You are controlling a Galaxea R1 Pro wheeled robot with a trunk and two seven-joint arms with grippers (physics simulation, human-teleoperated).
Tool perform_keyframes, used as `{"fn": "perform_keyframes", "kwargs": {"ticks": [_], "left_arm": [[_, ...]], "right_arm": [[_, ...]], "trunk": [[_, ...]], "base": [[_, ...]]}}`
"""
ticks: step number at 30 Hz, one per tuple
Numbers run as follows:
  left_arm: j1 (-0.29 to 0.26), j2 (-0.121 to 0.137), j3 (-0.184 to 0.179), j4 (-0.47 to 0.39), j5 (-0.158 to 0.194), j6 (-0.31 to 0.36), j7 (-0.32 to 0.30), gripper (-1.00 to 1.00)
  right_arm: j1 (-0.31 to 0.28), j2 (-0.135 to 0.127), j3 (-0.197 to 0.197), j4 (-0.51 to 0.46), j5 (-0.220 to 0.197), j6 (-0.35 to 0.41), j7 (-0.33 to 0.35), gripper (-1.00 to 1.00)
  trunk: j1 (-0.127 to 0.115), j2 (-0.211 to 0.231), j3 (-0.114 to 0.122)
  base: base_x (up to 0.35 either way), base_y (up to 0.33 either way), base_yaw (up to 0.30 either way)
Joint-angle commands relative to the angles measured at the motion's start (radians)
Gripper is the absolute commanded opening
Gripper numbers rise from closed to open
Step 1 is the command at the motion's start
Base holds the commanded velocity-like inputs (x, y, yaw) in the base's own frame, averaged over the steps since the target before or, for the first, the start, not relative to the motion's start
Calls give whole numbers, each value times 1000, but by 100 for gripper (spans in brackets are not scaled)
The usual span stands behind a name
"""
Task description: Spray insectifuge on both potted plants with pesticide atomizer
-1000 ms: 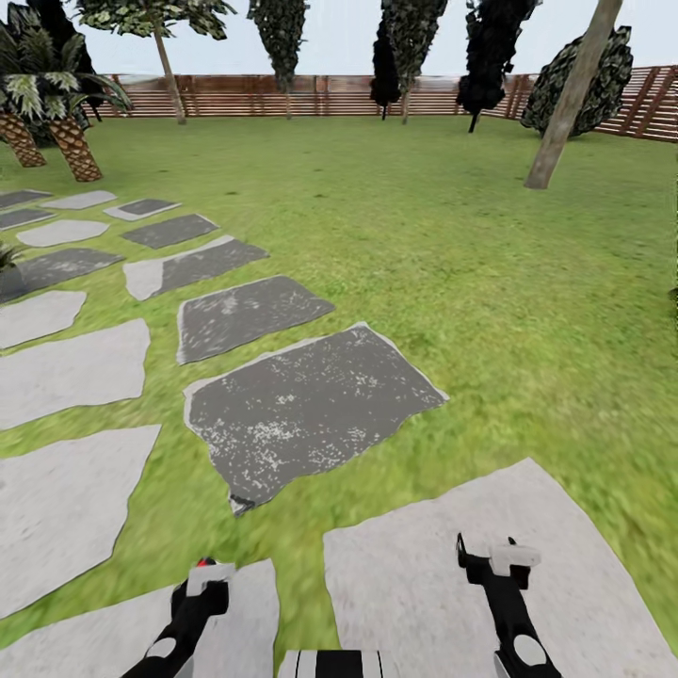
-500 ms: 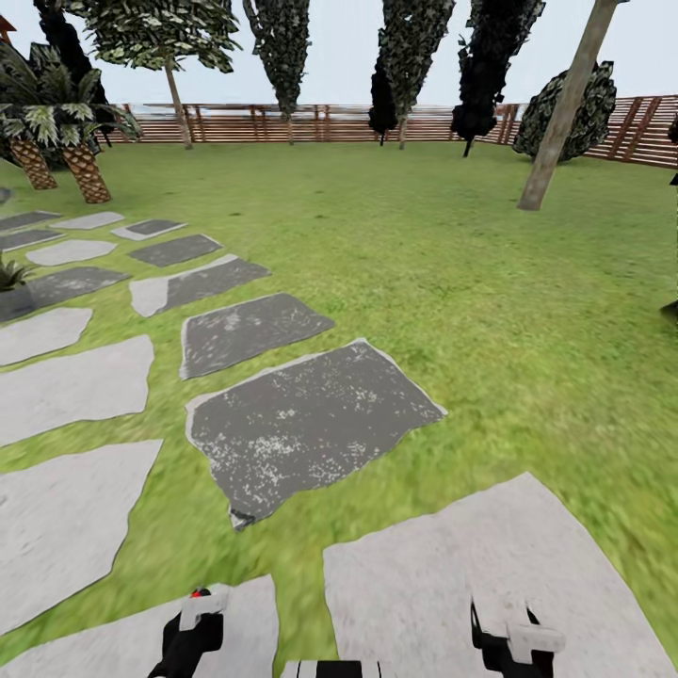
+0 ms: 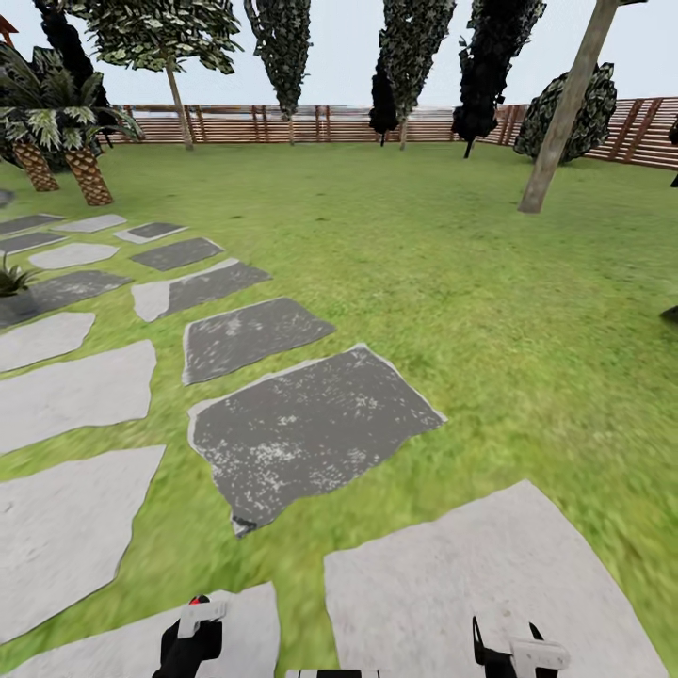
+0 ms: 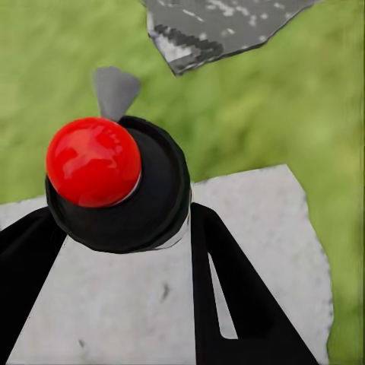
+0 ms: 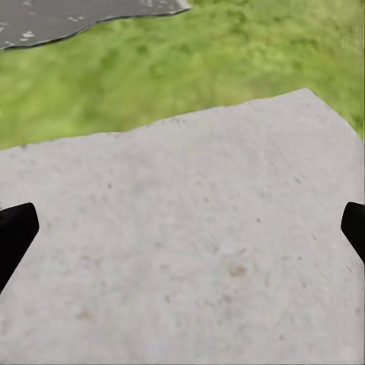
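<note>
My left gripper [image 3: 195, 617] is low in the head view, over a pale stepping stone [image 3: 141, 640]. In the left wrist view its black fingers [image 4: 228, 304] flank a small round black thing with a glossy red dome [image 4: 95, 161]. I take it for the pesticide atomizer seen end-on, and the left gripper [image 4: 122, 220] is shut on it. The red tip also peeks out in the head view [image 3: 198, 600]. My right gripper [image 3: 508, 640] [image 5: 182, 228] hangs open over another pale stone [image 5: 190, 251], with nothing between its fingers. One potted plant is partly in view at the left edge of the head view.
Grey stepping stones [image 3: 306, 424] run from the near ground towards the far left over the lawn [image 3: 471, 282]. A small spiky plant [image 3: 11, 275] is cut off at the left edge. Palms [image 3: 56, 122], a leaning trunk [image 3: 565, 113] and the slatted fence [image 3: 311, 122] stand at the back.
The head view has tilted up slightly and crept forward. Both grippers have sunk towards the bottom edge, the right one more. The left still holds the red-topped thing.
</note>
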Motion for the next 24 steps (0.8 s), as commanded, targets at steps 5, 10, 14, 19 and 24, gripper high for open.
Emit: {"fn": "perform_keyframes", "kwargs": {"ticks": [5, 10, 14, 19, 24], "left_arm": [[0, -1, -1, 0, 8, -3, 0, -100], [0, -1, -1, -2, 8, -3, 0, -100], [0, -2, -1, -2, 8, -3, 0, -100], [0, -3, -1, -2, 8, -3, 0, -100], [0, -4, -1, -2, 8, -3, 0, -100]], "right_arm": [[0, 0, 1, 1, 6, -2, -5, 100], [0, 0, 2, 2, 6, -2, -5, 100], [0, 0, 2, 2, 6, -2, -5, 100], [0, -1, 2, 2, 7, -2, -5, 100], [0, -3, 2, 2, 7, -2, -5, 100]], "trunk": [[-19, 35, 18], [-31, 56, 31], [-31, 56, 33], [-31, 56, 36], [-31, 56, 39]], "base": [[0, 0, 186], [0, 0, 254], [0, 0, 265], [0, 0, 266], [0, 0, 267]]}}
